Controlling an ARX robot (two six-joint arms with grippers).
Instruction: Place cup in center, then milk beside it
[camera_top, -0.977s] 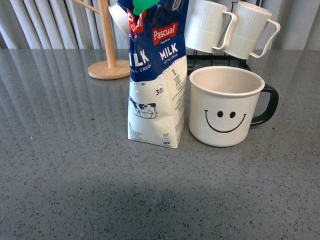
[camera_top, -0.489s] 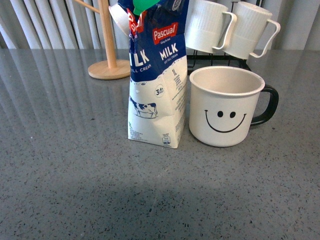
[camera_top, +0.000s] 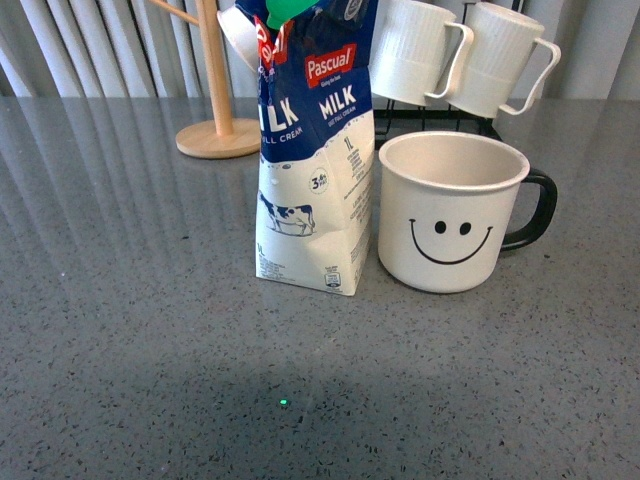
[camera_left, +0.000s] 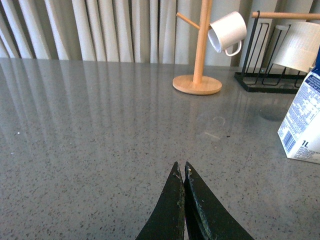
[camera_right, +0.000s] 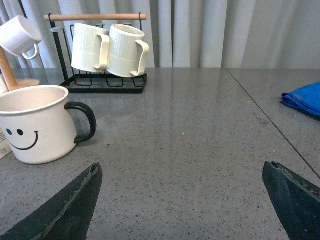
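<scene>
On the grey speckled desk (camera_top: 120, 330), front view: cup (camera_top: 452, 215) stands upright, smiley face toward camera, black handle on the robot's right. Milk (camera_top: 315, 150) stands upright just beside the cup on its left; small gap at the base, contact higher up cannot be told. Green cap at carton top.

Behind them: wooden mug tree (camera_top: 217, 90) with a small white cup (camera_left: 228, 32) hung on a peg, and a black rack (camera_right: 105, 82) carrying two ribbed white mugs (camera_right: 110, 49).

Left pincer (camera_left: 180, 172): fingertips pressed together, holding nothing, low over bare desk, well apart from the milk.

Right pincer (camera_right: 190, 197): fingers spread wide, empty, well clear of the cup. Blue cloth (camera_right: 304, 97) lies at the far right edge of the desk.
</scene>
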